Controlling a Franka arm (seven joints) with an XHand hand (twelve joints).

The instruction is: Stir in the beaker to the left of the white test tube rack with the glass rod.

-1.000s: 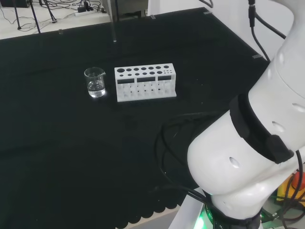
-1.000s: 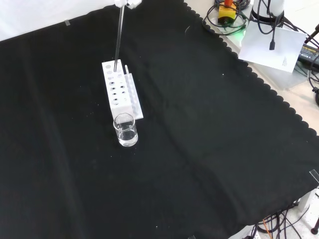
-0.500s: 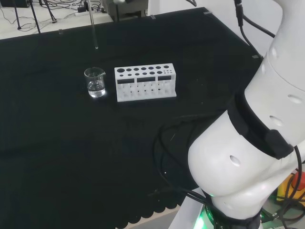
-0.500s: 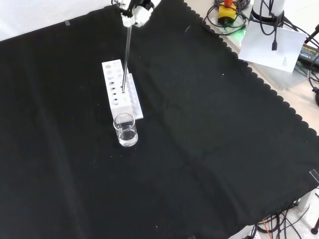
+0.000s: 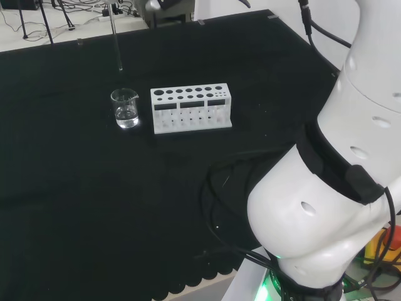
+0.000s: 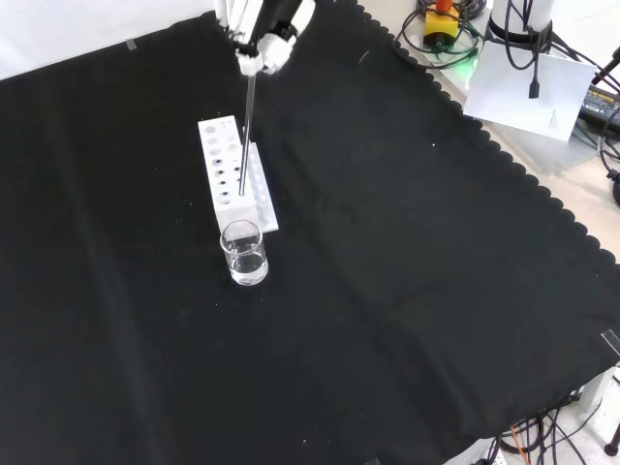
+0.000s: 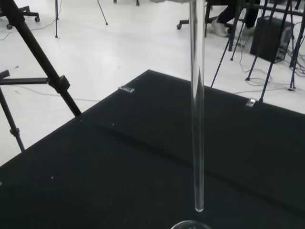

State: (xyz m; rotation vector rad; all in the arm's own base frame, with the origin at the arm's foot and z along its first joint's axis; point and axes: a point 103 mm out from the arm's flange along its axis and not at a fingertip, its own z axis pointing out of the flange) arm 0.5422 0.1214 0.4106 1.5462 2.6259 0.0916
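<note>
Hand (image 6: 263, 29): I've brought it further into the front view, fingers curled round the rod.
Glass rod (image 5: 116, 41): carried leftward in head view, tip now above the beaker (image 5: 126, 108).

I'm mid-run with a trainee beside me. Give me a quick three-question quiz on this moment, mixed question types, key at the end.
1. True or false: the rod tip is already dipped in the beaker.
2. What does the hand hold?
A. a test tube
B. the rod
C. the beaker
3. In the head view, the beaker stands to the ____ of the rack.

Key:
1. False. In the head view the tip hangs above the beaker's rim, still clear of it.
2. B. Its fingers are curled round the rod's top end.
3. Left.
</note>
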